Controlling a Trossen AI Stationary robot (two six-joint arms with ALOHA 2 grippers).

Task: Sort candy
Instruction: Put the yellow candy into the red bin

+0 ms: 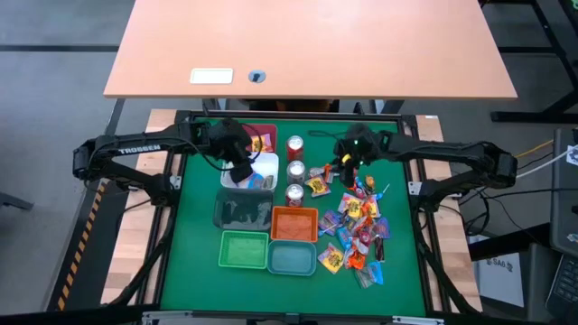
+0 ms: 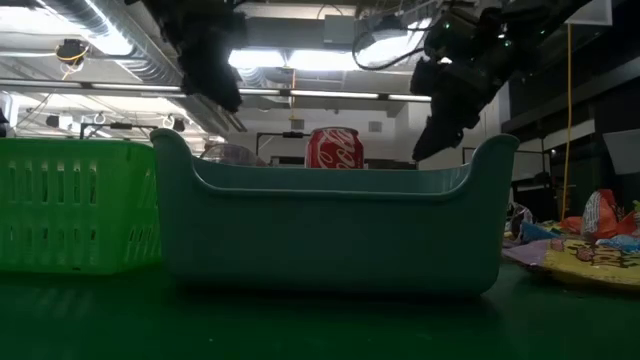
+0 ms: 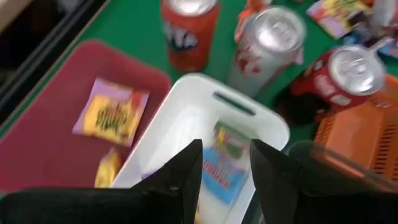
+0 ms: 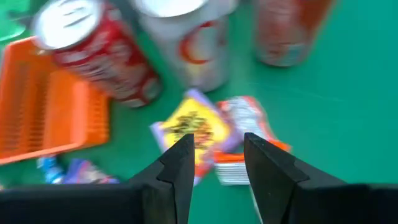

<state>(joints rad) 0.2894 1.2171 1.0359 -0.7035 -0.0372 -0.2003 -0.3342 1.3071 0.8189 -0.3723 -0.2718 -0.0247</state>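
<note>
Glossy metal cans (image 3: 273, 43), crinkly candy (image 1: 357, 230) wrappers

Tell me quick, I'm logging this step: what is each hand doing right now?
Left hand: open, empty, above the white bin, a blue-wrapped candy lying below it.
Right hand: open, empty, over the yellow candy.

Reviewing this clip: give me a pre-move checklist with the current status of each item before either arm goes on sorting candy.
1. Left claw open and empty over the white bin: ok.
2. Blue-wrapped candy lying inside the white bin, below the left claw: ok.
3. Right claw open, nothing held: ok.
4. Right claw lined up over the yellow-wrapped candy on the green mat: ok.
5. Cans upright, close beside that target: ok, but tight.
6. Whether the right claw's fingertips touch the mat: they do not.
</note>
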